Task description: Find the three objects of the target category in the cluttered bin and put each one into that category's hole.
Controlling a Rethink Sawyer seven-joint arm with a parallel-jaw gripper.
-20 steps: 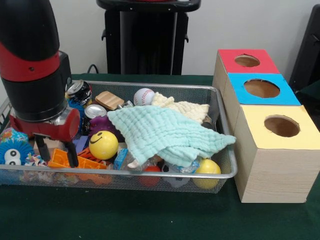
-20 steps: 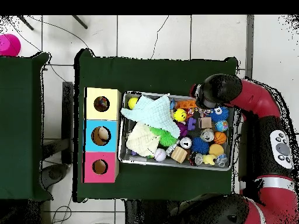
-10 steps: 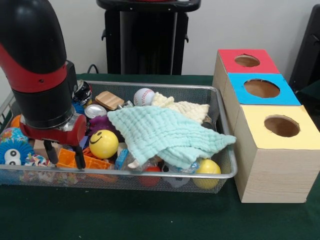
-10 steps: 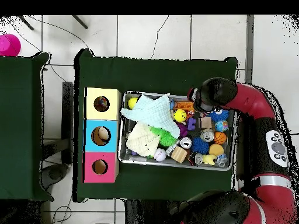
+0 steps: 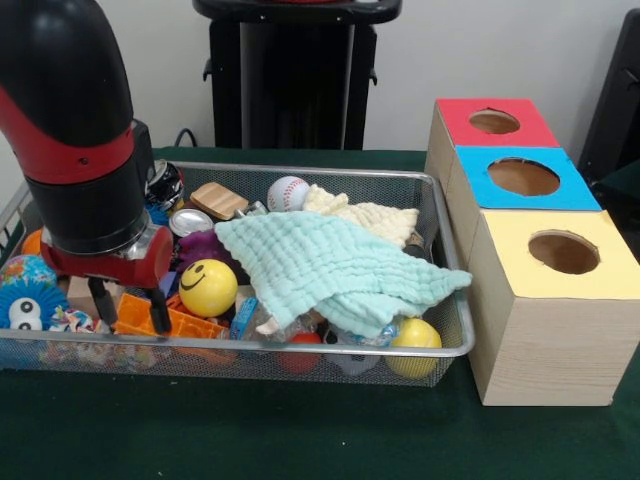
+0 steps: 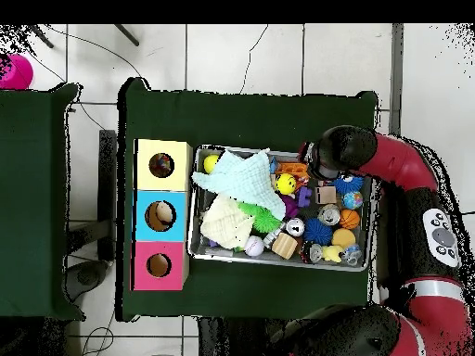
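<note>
Fingers [image 5: 158,310]: two dark prongs, spread apart, straddling the orange block [image 5: 150,319] at the near left of the wire bin [image 5: 440,215] — whether they touch it cannot be told; the gripper [image 5: 128,306] hangs under the red and black arm [image 5: 75,130], which hides the bin's left rear corner.

Left end, front view: blue spiky toy [image 5: 22,305] with eyes, cut by the picture's edge; dented can [image 5: 160,183] half hidden behind the arm; silver can top [image 5: 189,221]; wooden block [image 5: 218,200].

Middle: yellow smiley ball [image 5: 206,288] just beside the orange block; purple toy [image 5: 205,246] mostly covered; baseball [image 5: 288,192] at the far wall; mint cloth [image 5: 335,268] spread over the middle, draping towards the near right corner and hiding what lies under it; cream cloth [image 5: 365,216] behind it, partly overlapped.

Near wall: plain yellow ball [image 5: 415,338] and a red item [image 5: 303,340], both seen partly through mesh.

Right: three boxes touching in a row, well apart from the gripper — red hole [image 5: 494,121], blue hole [image 5: 523,176], yellow hole [image 5: 564,251]; the bin right up against the boxes; which category is the target cannot be told.
</note>
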